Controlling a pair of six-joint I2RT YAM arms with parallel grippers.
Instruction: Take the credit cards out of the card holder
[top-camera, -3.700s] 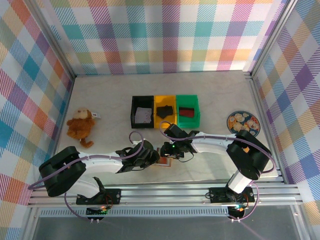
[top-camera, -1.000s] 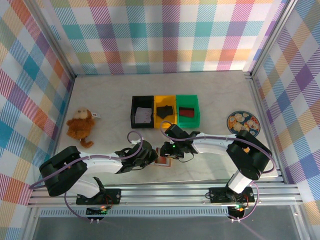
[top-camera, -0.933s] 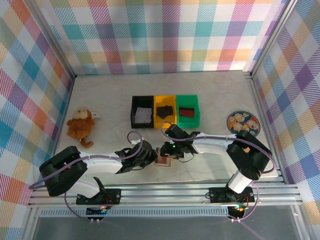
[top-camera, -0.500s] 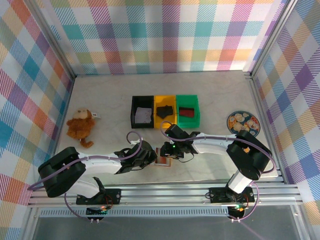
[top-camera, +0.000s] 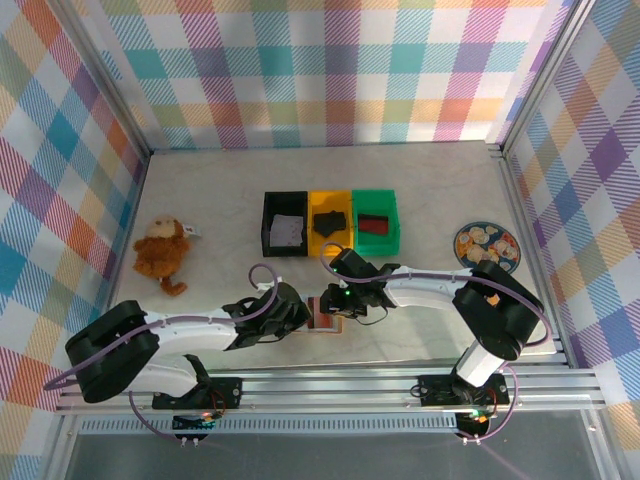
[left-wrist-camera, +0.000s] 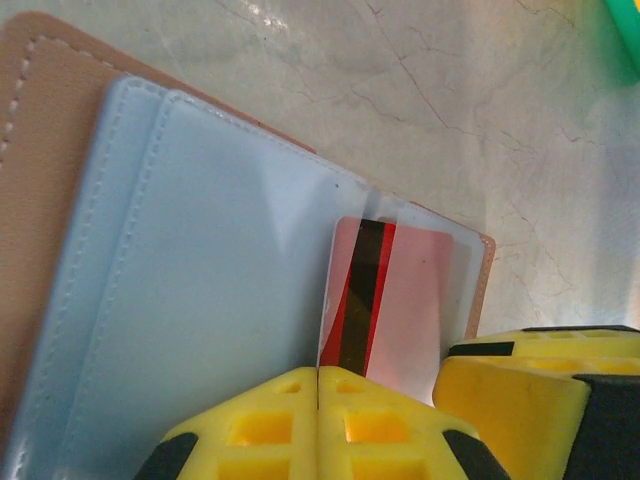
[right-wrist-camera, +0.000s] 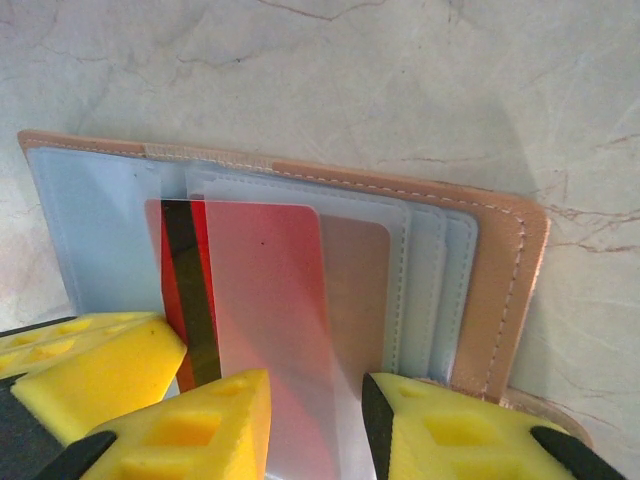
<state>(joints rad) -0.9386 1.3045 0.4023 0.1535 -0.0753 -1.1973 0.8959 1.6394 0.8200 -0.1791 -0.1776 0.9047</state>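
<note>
card holder lying open, one card partway out

the card holder (right-wrist-camera: 500, 260) is seen spread open and flat on the marbled table (right-wrist-camera: 400, 80), near the front edge, on the near side of the yellow bin (top-camera: 331, 222), with both arms bent in over it. its pale blue sleeves are turned up, and a red credit card (right-wrist-camera: 260, 280) with a black stripe is shown sticking partway out of one pocket. the left gripper (left-wrist-camera: 318, 405) is pressed fully together right at the card's striped edge; whether that edge is nipped between the pads cannot be told. the right gripper (right-wrist-camera: 317, 400) is held spread, one yellow finger on each side of the card, low over the holder; whether contact is made cannot be told.
</note>
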